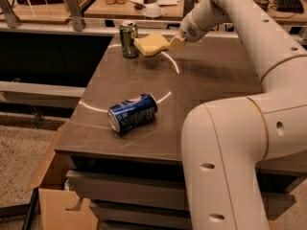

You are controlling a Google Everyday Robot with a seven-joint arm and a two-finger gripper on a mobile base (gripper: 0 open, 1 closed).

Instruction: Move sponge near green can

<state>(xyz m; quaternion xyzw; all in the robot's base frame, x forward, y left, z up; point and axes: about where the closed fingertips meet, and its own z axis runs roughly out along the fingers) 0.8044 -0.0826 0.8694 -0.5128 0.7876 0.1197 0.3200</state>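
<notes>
At the far end of the brown worktop (216,80), the green can (128,40) stood up straight. Right beside it was the yellow sponge (151,45), held a little above the worktop. The pincer (172,43) was opening at one end of the sponge, letting it go. I could not tell if the sponge touched the green can. Nearer the front, a blue can (133,112) lay on its side, well apart from them. The big white arm (230,143) rose up on the right. A cardboard box (57,205) sat on the floor.
</notes>
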